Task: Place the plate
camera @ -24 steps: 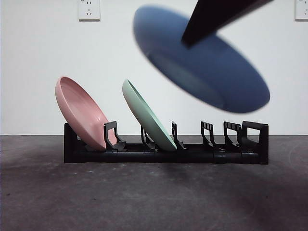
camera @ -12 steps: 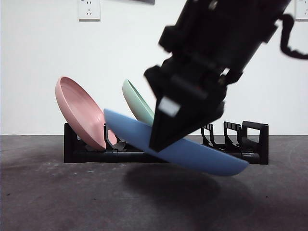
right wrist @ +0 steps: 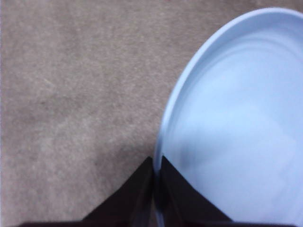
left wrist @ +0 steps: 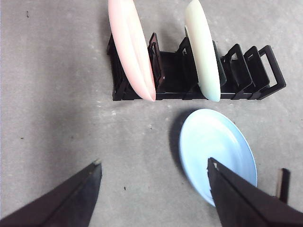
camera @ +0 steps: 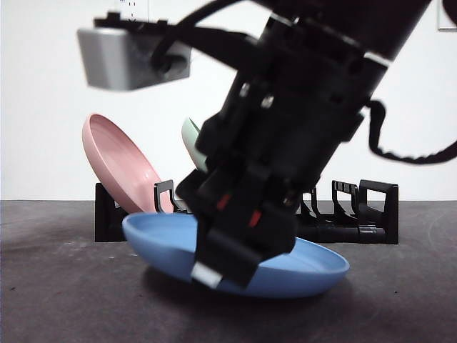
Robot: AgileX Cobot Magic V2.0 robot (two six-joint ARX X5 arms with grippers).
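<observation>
A light blue plate (camera: 314, 268) lies nearly flat and very low over the dark table, just in front of the black plate rack (camera: 360, 232). My right gripper (camera: 218, 268) is shut on its near rim. The right wrist view shows the jaws (right wrist: 156, 163) pinched together on the plate's edge (right wrist: 236, 132). I cannot tell whether the plate touches the table. My left gripper (left wrist: 154, 168) is open and empty, high above the table. From there I look down on the blue plate (left wrist: 218, 151) and the rack (left wrist: 170, 90).
A pink plate (camera: 118, 168) leans in the rack's left end slot (left wrist: 130, 47). A pale green plate (camera: 191, 139) leans in a middle slot (left wrist: 203, 47). The slots toward the rack's right end hold nothing. A white wall with sockets stands behind.
The right arm has come down and to the left with the blue plate. The plate has gone from tilted high above the rack to nearly flat, low in front of it.
</observation>
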